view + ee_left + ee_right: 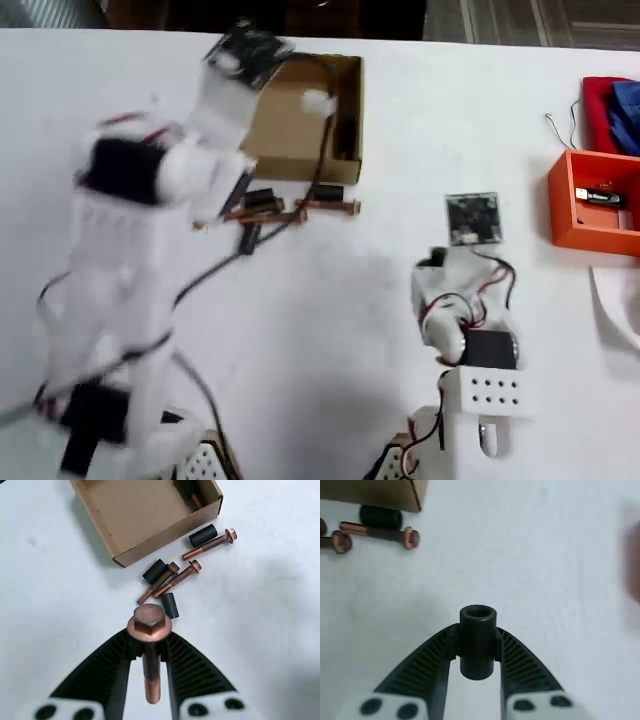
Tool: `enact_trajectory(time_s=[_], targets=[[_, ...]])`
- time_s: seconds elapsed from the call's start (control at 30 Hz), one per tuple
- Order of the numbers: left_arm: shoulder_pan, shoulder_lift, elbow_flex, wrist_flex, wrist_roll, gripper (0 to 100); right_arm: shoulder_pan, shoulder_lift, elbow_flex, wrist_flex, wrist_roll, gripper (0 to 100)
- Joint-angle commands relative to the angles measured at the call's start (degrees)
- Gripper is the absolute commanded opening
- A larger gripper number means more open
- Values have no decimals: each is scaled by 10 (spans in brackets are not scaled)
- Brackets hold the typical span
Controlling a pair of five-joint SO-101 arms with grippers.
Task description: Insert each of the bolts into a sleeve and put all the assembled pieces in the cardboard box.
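My left fingers [137, 645] are closed on a copper bolt [149, 622]. They pinch the shank just behind the hex head, which sticks out past the fingertips. My right fingers [452, 647] are closed around a black sleeve [477, 640]. Its open bore faces away from them, unobstructed, which I judge leaves it ready to take the bolt. On the white counter [260, 630], just beside the cardboard box [170, 535], three more bolts [180, 576] and three loose sleeves [202, 535] lie clustered. One piece [192, 495], seemingly assembled, rests in a corner of the box.
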Motion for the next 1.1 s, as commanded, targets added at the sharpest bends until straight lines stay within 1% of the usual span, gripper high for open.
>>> enact_trajectory(time_s=[0.0, 0.1, 0.2, 0.3, 0.4, 0.47, 0.57, 0.63, 0.77, 0.83, 0.9, 0.93, 1.03, 1.07], targets=[[-33, -183, 131, -71, 4, 24, -66, -15, -49, -14, -5, 20], [-49, -295, 267, -188, 21, 24, -134, -14, -47, -58, -5, 20], [-61, -383, 407, -309, 84, 24, -182, -12, -47, -126, -5, 20], [-77, -449, 518, -424, 157, 24, -204, -14, -47, -182, -5, 20], [-97, -496, 599, -518, 203, 24, -212, -14, -47, -196, -5, 20], [-97, -514, 644, -571, 206, 24, -221, -14, -47, -196, -5, 20], [-98, -527, 702, -635, 181, 24, -233, -14, -47, -202, -5, 20], [-99, -534, 729, -658, 156, 24, -232, -14, -47, -225, -5, 20], [-113, -568, 758, -658, 85, 24, -229, -15, -49, -248, -1, 20], [-113, -589, 760, -658, 73, 24, -232, -15, -51, -253, -4, 20], [-111, -607, 756, -664, 98, 24, -233, -15, -49, -275, -6, 20], [-110, -610, 747, -663, 126, 24, -233, -15, -48, -288, -17, 20], [-111, -612, 720, -663, 236, 24, -233, -16, -49, -314, -98, 20], [-111, -612, 712, -664, 258, 24, -233, -22, -49, -313, -112, 20]])
